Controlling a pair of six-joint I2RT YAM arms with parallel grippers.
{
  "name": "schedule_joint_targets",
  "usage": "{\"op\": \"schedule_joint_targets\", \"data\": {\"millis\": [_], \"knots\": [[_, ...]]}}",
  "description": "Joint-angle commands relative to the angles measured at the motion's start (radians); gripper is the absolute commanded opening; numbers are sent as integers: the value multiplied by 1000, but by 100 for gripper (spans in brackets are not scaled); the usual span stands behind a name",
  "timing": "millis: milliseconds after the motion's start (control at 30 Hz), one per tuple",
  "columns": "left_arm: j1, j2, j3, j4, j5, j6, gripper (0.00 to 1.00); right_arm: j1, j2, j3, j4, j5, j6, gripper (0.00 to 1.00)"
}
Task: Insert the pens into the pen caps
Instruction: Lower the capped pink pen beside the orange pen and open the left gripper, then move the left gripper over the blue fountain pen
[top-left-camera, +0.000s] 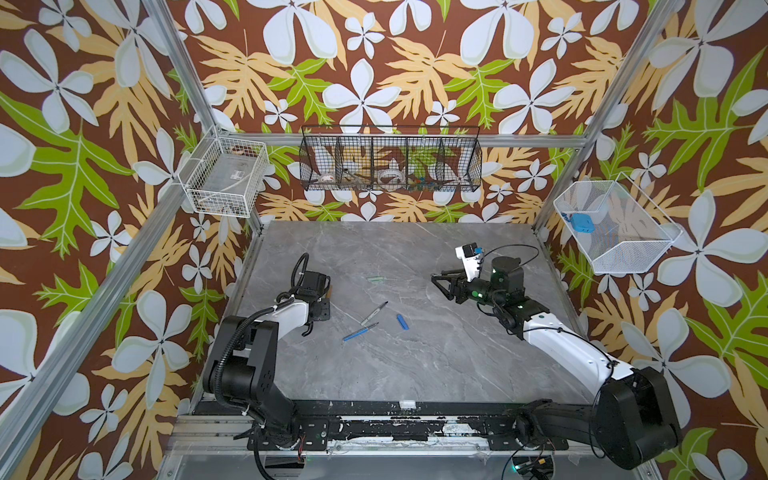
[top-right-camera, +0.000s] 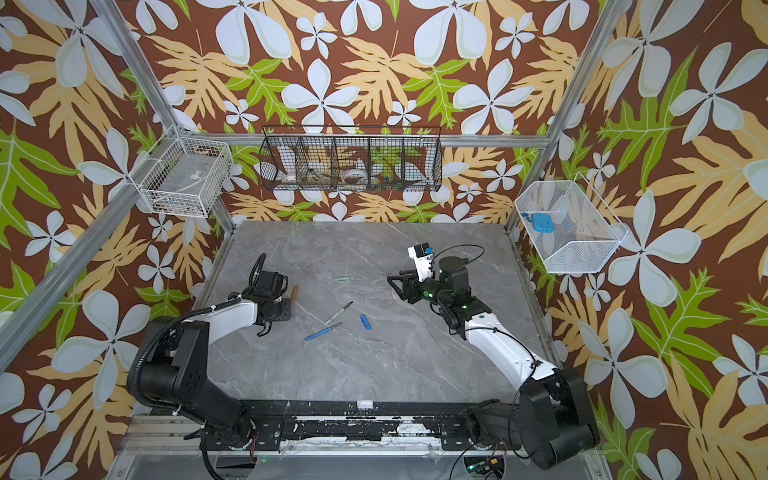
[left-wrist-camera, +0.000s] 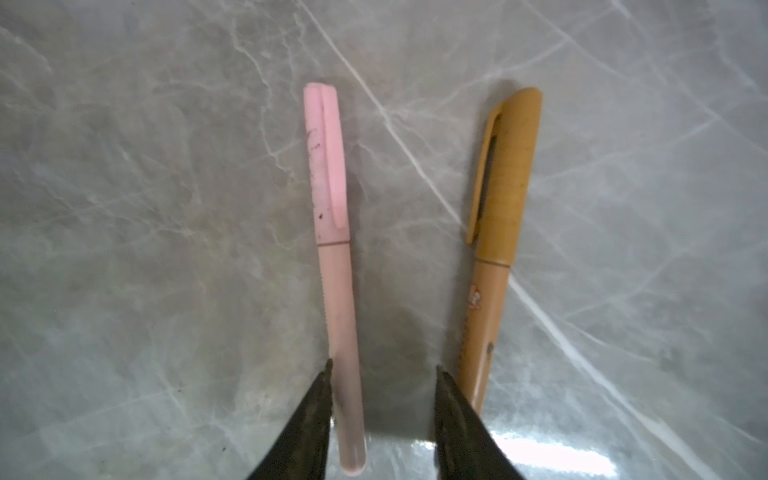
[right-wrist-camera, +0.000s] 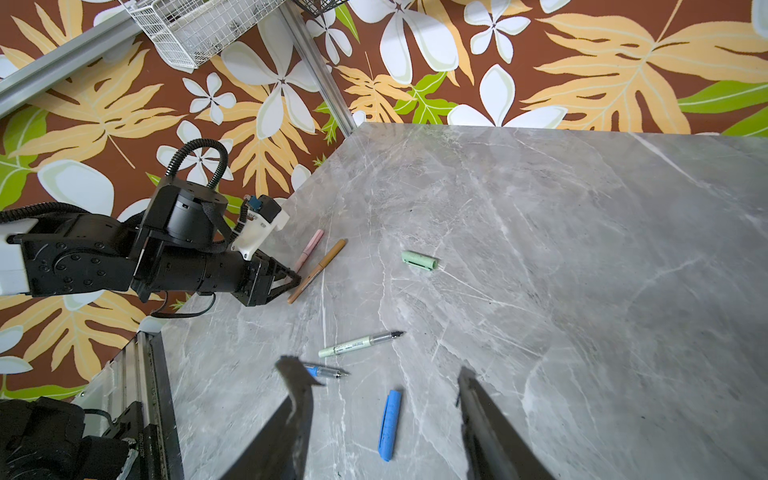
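Note:
A pink pen (left-wrist-camera: 340, 316) with its pink cap (left-wrist-camera: 326, 158) on lies on the table beside a brown pen (left-wrist-camera: 482, 324) wearing its brown cap (left-wrist-camera: 509, 166). My left gripper (left-wrist-camera: 384, 374) stands open low over their tail ends; the pink pen lies just inside one finger, the brown just outside the other. Mid-table lie an uncapped grey-green pen (top-left-camera: 374, 312), an uncapped blue pen (top-left-camera: 359, 331), a loose blue cap (top-left-camera: 402, 321) and a loose light green cap (top-left-camera: 376, 279). My right gripper (top-left-camera: 439, 286) hangs open and empty above the table, to the right of them.
A black wire basket (top-left-camera: 390, 160) hangs on the back wall. White wire baskets hang at the left (top-left-camera: 226, 176) and right (top-left-camera: 615, 226). The grey marble table (top-left-camera: 415, 374) is bare toward its front edge.

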Motion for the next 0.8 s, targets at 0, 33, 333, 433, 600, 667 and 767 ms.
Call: {"op": "schedule_joint_targets", "data": {"millis": [0, 33, 333, 433, 600, 667, 767], "knots": [[2, -40, 10, -3, -50, -24, 59, 0, -2, 14, 2, 2, -4, 56], [3, -61, 12, 1, -56, -30, 64, 1, 0, 14, 0, 3, -3, 56], [-27, -282, 35, 3, 59, -76, 83, 48, 79, 130, -228, 134, -117, 57], [-111, -324, 24, 28, 62, -73, 84, 96, 111, 184, -320, 177, -164, 57], [-200, -396, -97, 202, 214, -85, 86, 129, 154, 237, -367, 213, -122, 57], [-203, -410, -163, 264, 286, -82, 86, 153, 173, 259, -406, 233, -129, 57], [-218, -367, -177, 207, 309, -95, 83, 156, 166, 232, -355, 205, -90, 57]]}}
